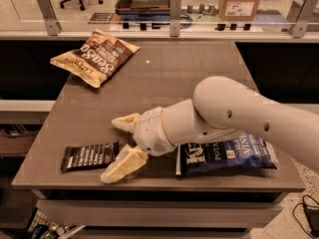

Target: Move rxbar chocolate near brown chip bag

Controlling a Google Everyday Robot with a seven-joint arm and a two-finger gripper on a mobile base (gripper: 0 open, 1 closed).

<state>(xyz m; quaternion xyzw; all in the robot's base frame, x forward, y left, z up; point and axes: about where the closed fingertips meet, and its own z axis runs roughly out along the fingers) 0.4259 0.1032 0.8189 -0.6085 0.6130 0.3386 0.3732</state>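
Observation:
The rxbar chocolate (pixel 89 156), a small flat dark wrapper with white text, lies near the table's front left edge. The brown chip bag (pixel 94 57), tan-gold and dark brown with white lettering, lies at the far left of the table. My gripper (pixel 119 148) is just right of the rxbar, low over the table, with its cream fingers spread open. One finger (pixel 124 165) sits by the bar's right end, the other (pixel 126 122) points away behind it. The gripper holds nothing.
A blue Kettle chip bag (pixel 227 156) lies at the front right, partly under my arm (pixel 239 116). The brown table (pixel 164 78) ends just in front of the rxbar. A glass rail with metal posts (pixel 174 9) runs behind the table.

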